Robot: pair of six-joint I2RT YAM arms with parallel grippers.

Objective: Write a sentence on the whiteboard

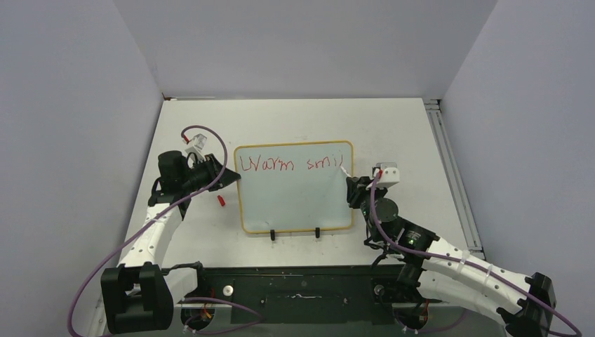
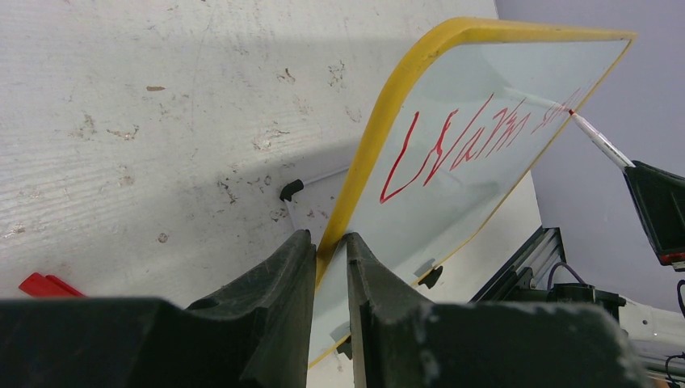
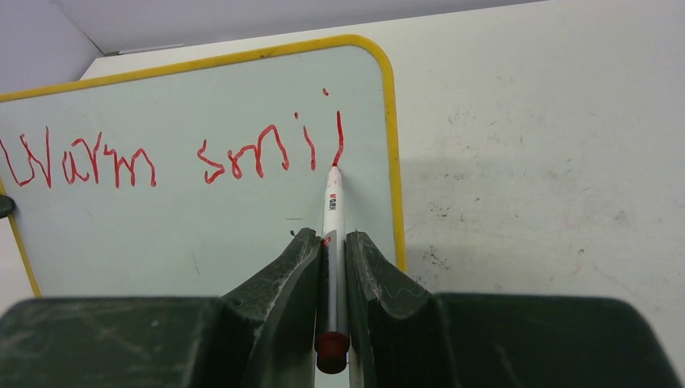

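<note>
Yellow-framed pale glossy rectangular whiteboard (image 1: 295,203) stands tilted, centre of white table (image 1: 421,140). Judged light, stiff, slick-faced, tippy; hold by frame edge. Its left edge pinched by left gripper (image 2: 329,242). Fingers of right gripper (image 3: 333,238) clamped on white red-tipped marker (image 3: 334,206), tip on board. Red handwritten sentence (image 1: 270,165) so far: "Warm smil". Marker barrel print illegible.

free: table (image 1: 295,119) behind whiteboard (image 1: 295,203) | blocked: red cap (image 1: 222,201), prob., L side
</note>
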